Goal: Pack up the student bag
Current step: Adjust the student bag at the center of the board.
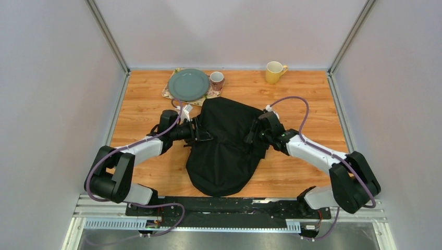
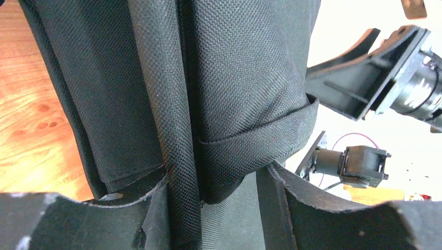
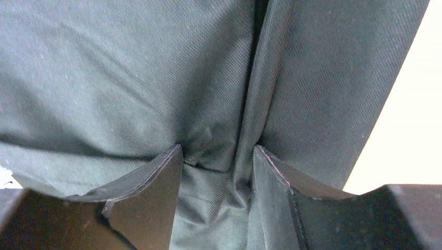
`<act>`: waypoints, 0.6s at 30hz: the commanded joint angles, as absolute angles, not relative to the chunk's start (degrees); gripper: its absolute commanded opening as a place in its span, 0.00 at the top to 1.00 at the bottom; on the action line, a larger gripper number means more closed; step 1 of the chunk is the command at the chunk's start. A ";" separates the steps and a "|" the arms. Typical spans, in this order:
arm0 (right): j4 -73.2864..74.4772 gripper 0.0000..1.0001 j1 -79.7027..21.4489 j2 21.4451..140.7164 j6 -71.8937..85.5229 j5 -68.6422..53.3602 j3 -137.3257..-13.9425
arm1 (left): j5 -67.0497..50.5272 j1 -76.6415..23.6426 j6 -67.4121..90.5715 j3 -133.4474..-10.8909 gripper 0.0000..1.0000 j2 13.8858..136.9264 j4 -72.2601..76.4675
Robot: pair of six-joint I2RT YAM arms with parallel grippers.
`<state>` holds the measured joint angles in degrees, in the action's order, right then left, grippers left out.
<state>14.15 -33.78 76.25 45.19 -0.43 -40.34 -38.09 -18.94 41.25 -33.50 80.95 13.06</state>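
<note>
Student bag [image 1: 224, 151] is held up over mid-worktop [image 1: 146, 109], black fabric, with its rounded end toward the arm bases and its narrower end pointing away from them.

The left tool [image 1: 202, 133] is at the bag's left edge, about halfway along its length. In the left wrist view the left tool [image 2: 211, 182] is closed down on a thick fold and a webbing strip of the bag [image 2: 229, 78]. The fingers [image 2: 156, 198] are only as far apart as the cloth packed between them, and the fabric rises taut from the grip.

The right tool [image 1: 254, 133] is at the bag's right edge, level with the left one. In the right wrist view the right tool [image 3: 216, 156] pinches a bunched pleat of the bag [image 3: 130, 78]. Its fingers [image 3: 169, 166] are narrowly spaced, with fabric filling the gap. Both tools have hold of the bag and nothing else.

Beyond the bag's far end, to its left, a grey-green plate [image 1: 188, 84] sits on a patterned placemat [image 1: 168, 92]. A brownish mug [image 1: 217, 80] stands just beside the plate, on the mat's right edge. Beyond the bag to the right, well apart from it, a yellow mug [image 1: 274, 72] stands upright near the back wall.
</note>
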 commanded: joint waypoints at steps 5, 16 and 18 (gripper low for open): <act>17.93 0.42 -26.90 87.18 39.64 -3.16 -52.55 | -41.22 -19.42 43.59 -28.66 0.44 78.49 19.69; 21.35 0.40 -19.45 86.22 32.53 -9.20 -57.03 | -39.91 -19.34 40.70 -35.15 0.26 80.25 14.77; 23.54 0.40 -17.59 86.84 32.43 -11.86 -58.35 | -38.94 -19.25 39.82 -35.42 0.25 78.85 13.54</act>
<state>20.78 -21.76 87.02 35.92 -6.92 -54.04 -39.83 -19.11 42.61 -32.71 81.28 13.87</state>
